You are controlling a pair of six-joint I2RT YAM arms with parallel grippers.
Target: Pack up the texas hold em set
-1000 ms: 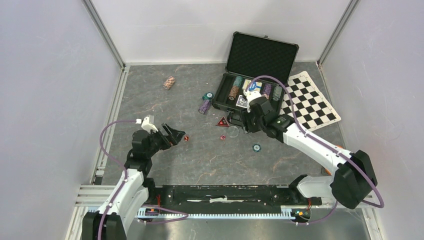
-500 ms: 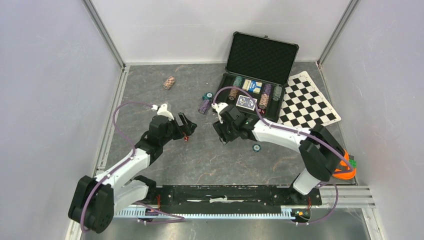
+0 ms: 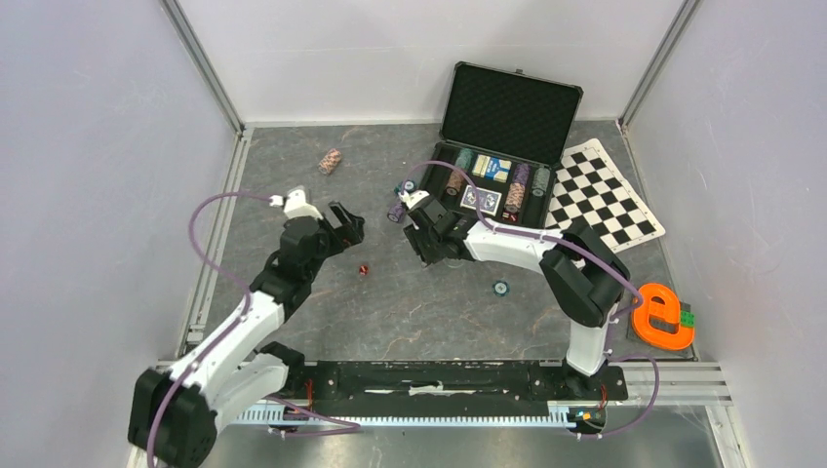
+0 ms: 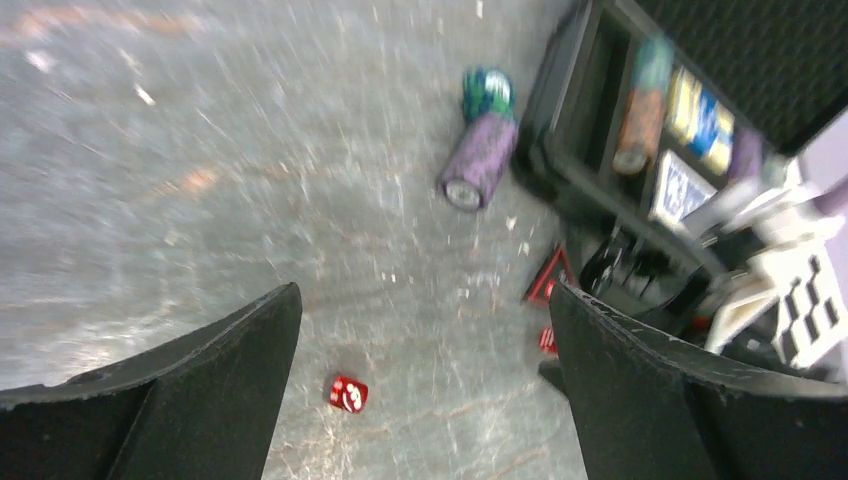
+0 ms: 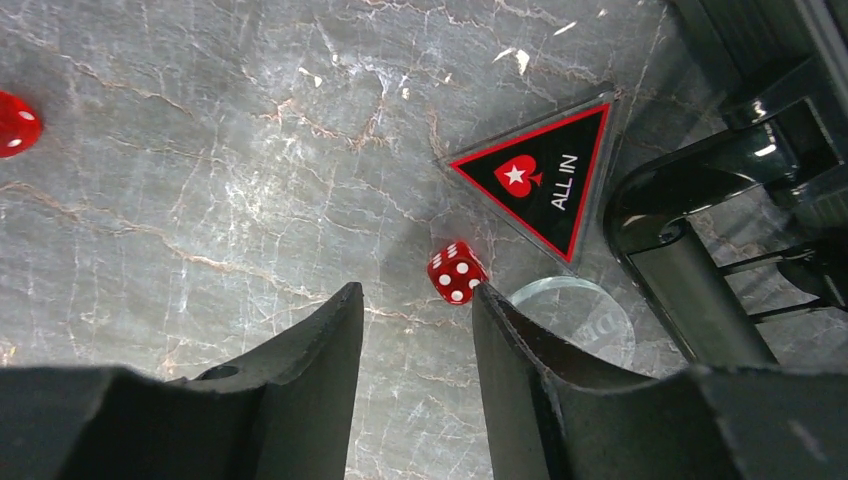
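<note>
While the right gripper [image 5: 415, 300] hangs with its jaws half apart and empty, a red die [image 5: 457, 272] sits just past its tips, near the ALL IN triangle [image 5: 545, 175]. The left gripper [image 4: 425, 290] is spread wide, holding nothing. The black case [image 3: 514, 105] lies open at the far side.

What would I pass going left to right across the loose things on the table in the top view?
Brown chip roll → red die → purple chip roll → single chip → orange ring. The case and mat overlap these, so I've left them out.
</note>
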